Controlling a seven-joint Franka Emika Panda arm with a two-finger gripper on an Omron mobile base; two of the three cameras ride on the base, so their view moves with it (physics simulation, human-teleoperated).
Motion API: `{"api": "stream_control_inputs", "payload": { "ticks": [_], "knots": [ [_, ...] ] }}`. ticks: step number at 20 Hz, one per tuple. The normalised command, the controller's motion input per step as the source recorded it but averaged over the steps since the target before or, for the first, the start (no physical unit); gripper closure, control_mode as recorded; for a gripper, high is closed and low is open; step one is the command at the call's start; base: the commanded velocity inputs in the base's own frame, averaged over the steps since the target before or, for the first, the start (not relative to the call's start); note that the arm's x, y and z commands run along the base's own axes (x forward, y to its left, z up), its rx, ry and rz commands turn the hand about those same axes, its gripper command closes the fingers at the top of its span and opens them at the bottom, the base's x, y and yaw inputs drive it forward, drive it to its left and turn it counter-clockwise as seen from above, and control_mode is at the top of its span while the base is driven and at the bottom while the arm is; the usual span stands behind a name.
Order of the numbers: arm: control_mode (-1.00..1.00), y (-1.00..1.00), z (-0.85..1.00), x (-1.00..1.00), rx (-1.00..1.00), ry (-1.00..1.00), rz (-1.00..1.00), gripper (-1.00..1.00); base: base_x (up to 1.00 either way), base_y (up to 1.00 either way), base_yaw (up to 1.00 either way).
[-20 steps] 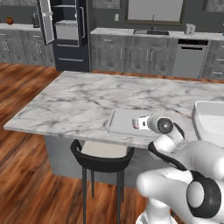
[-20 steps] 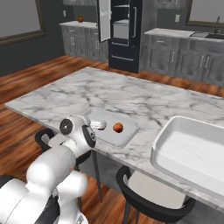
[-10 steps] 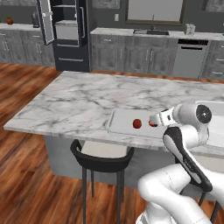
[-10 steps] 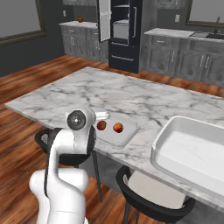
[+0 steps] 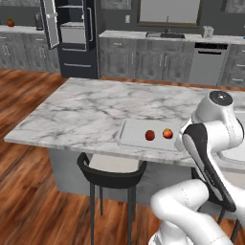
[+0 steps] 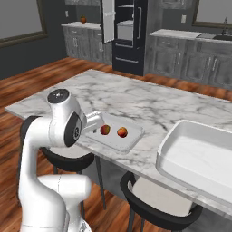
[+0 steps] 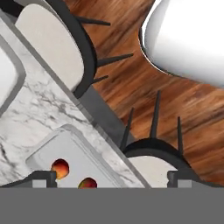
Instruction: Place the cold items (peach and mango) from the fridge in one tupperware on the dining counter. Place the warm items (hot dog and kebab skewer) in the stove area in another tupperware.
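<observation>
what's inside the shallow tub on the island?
Two small reddish fruits lie side by side in the tub: one darker red, one more orange. The arm covers its right end.

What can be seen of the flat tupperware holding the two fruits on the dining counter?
The tupperware is a shallow, pale grey rectangular tray with rounded corners and a low raised rim, plastic by the look of it, with no lid on it. It lies flat on the marble dining counter near the front edge, above a black stool. Inside it, two small reddish-orange fruits sit side by side, slightly apart: the peach and the mango. Which is which is hard to tell.
</observation>
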Motion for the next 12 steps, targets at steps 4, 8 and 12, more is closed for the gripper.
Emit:
{"api": "stream_control_inputs", "payload": {
  "ticks": [4, 8, 12],
  "knots": [
    [-1.00, -0.43, -0.81, -0.95, 0.17, 0.01, 0.00, -1.00, 0.00, 0.00, 0.00],
    [-1.00, -0.30, -0.60, -0.94, 0.24, -0.07, -0.03, -1.00, 0.00, 0.00, 0.00],
    [-1.00, 0.64, -0.59, -0.19, 0.01, 0.00, -0.10, -1.00, 0.00, 0.00, 0.00]
  ]
}}
